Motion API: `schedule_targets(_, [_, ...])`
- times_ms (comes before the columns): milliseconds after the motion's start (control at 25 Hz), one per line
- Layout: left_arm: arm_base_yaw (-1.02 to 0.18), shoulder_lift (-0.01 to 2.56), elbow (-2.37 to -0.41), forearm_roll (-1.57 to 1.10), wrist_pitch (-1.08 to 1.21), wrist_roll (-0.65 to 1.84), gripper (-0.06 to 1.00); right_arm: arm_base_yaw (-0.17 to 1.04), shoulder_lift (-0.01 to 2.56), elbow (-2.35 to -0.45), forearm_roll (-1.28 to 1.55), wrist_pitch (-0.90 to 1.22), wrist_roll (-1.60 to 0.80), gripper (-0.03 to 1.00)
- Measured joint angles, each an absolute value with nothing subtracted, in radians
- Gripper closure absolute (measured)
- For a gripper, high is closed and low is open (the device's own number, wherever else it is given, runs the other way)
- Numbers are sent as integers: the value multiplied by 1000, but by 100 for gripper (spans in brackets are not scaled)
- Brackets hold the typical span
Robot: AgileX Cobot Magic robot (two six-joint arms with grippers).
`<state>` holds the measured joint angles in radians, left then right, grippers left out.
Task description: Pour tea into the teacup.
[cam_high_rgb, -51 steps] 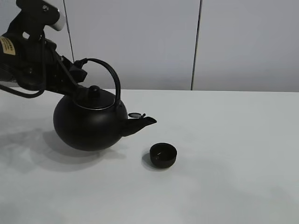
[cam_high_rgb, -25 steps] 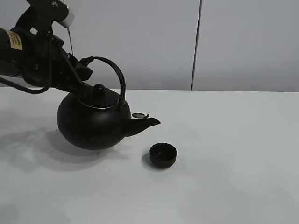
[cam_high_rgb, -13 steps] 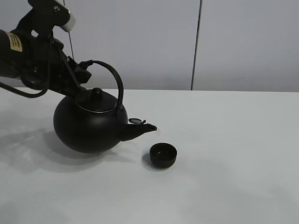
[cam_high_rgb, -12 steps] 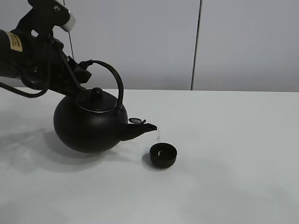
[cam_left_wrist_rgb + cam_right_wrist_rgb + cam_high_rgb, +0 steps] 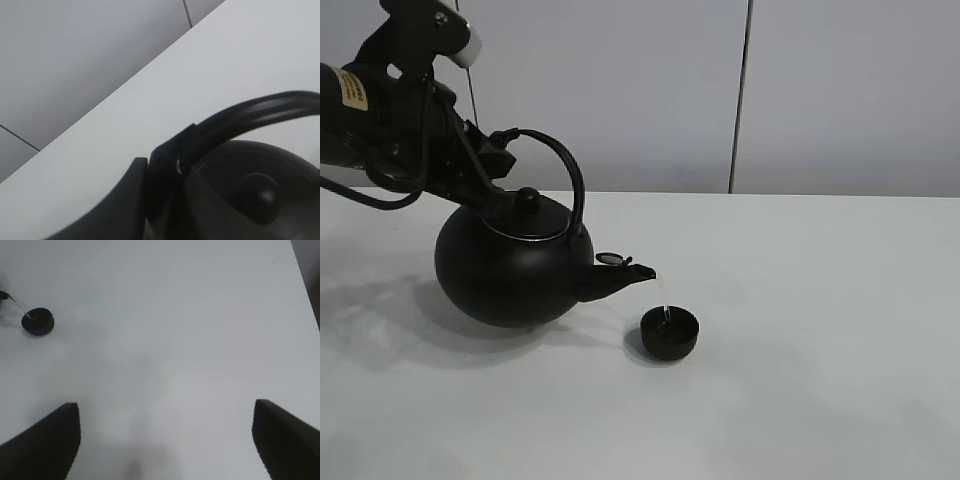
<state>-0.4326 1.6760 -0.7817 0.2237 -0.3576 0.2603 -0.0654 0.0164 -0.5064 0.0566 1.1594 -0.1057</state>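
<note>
Kettle handle [image 5: 567,172] clenched in left hand [image 5: 492,152], tea [image 5: 662,296] streaming from spout [image 5: 620,279] into teacup [image 5: 670,334] below; right hand [image 5: 167,440] released, well apart.

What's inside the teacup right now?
A thin stream of tea falls from the kettle into the teacup, glinting at its mouth. The dark interior hides how much has collected.

Worktop [image 5: 820,330] right of the teacup [image 5: 670,335] is wide open, loads of room; kettle [image 5: 505,270] crowds its left side, spout [image 5: 620,276] overhanging the rim.
</note>
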Motion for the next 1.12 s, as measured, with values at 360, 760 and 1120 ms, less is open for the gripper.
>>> schedule_targets(360, [-433,1676,-782,224,-358,249,82,-65,16,-506,57,1159,-106,33])
schedule_targets(760, [-433,1676,-782,225,-374,60,82,-65,16,-506,57,1159,-106,33])
schedule_targets(1120, [-433,1676,-696,225,-576,0,82,-65,16,-506,57,1159,-106,33])
